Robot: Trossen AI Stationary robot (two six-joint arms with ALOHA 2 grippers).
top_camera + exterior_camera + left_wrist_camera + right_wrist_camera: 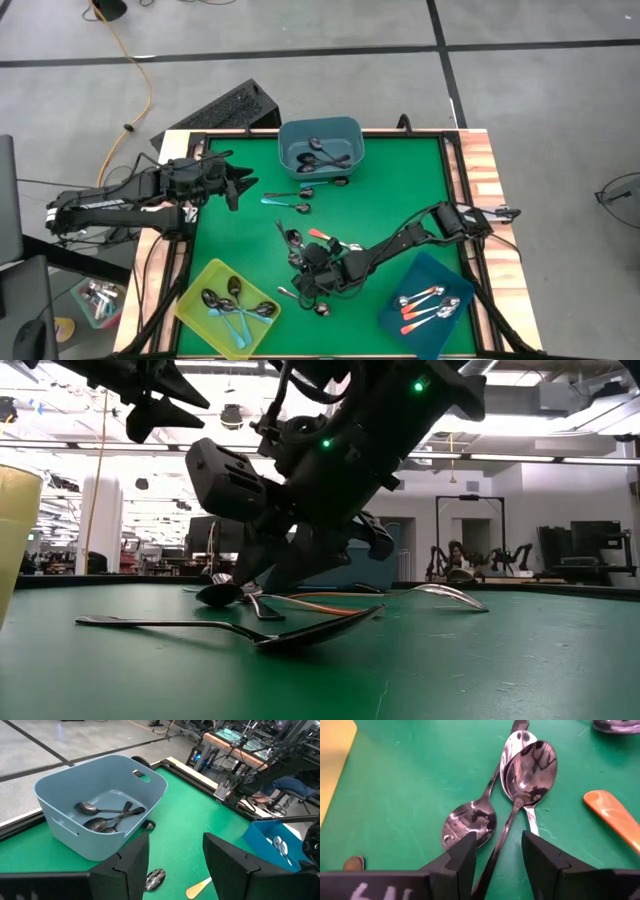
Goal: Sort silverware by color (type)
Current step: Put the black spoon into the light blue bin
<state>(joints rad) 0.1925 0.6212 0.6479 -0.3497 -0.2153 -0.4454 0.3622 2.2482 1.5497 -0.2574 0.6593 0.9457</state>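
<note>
My right gripper (pixel 497 845) is open and low over the green mat near the table's middle (pixel 305 278). Its fingers stand on either side of a dark metal spoon's handle (pixel 507 822), apart from it. That spoon's bowl (pixel 531 764) lies over a second spoon, and a third dark spoon (pixel 470 822) lies beside them. An orange handle (pixel 612 817) lies close by. Two teal-handled spoons (pixel 288 200) rest flat on the mat farther off. My left gripper (pixel 175 870) is open and raised near the grey-blue bin (pixel 320 145).
The grey-blue bin (pixel 100 805) at the far edge holds dark spoons. The yellow bin (pixel 228 305) at the near left holds teal-handled spoons, and the dark blue bin (pixel 430 305) at the near right holds orange-handled ones. More loose spoons (pixel 270 630) lie around my right gripper.
</note>
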